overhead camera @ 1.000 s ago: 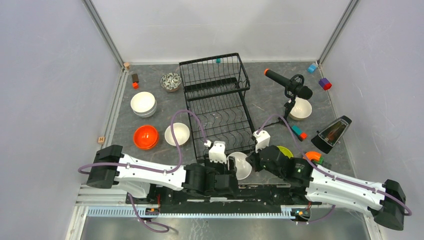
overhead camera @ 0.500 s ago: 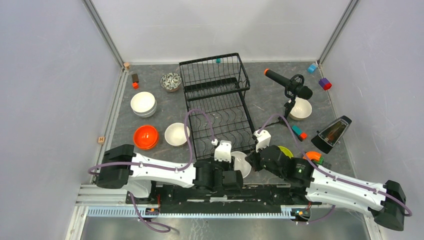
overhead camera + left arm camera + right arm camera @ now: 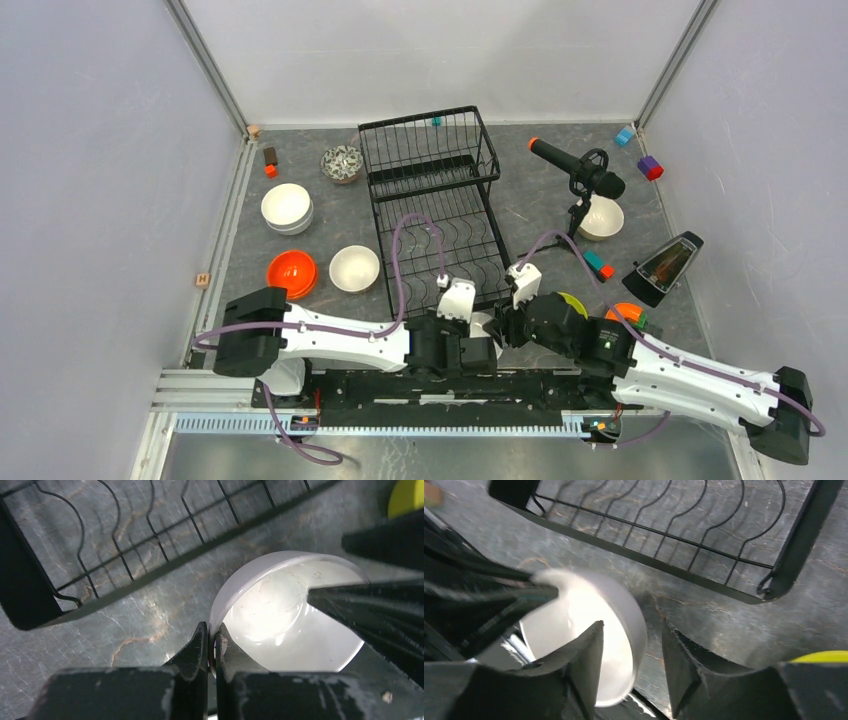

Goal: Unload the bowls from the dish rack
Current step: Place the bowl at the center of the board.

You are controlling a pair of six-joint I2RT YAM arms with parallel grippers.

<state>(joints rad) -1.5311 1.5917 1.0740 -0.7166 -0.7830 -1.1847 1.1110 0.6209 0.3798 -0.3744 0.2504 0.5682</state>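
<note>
Dish rack [image 3: 437,186] sits mid-table, beyond both arms. White bowl [image 3: 290,605] is tilted just in front of the rack's near edge, between the 2 wrists; reads as a handover. Left gripper [image 3: 212,639]: jaws pinched together on the bowl's rim. Right gripper [image 3: 631,629]: jaws apart, straddling the opposite wall without clamping it. Next, back the right gripper straight off before the left swings. The rim pinch is thin and the bowl may pivot, so carry slowly.

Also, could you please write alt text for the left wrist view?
The left gripper is shut on the near rim of a white bowl. The right gripper's dark fingers reach in from the right, one over the bowl, and the black wire dish rack crosses the grey table behind.
</note>
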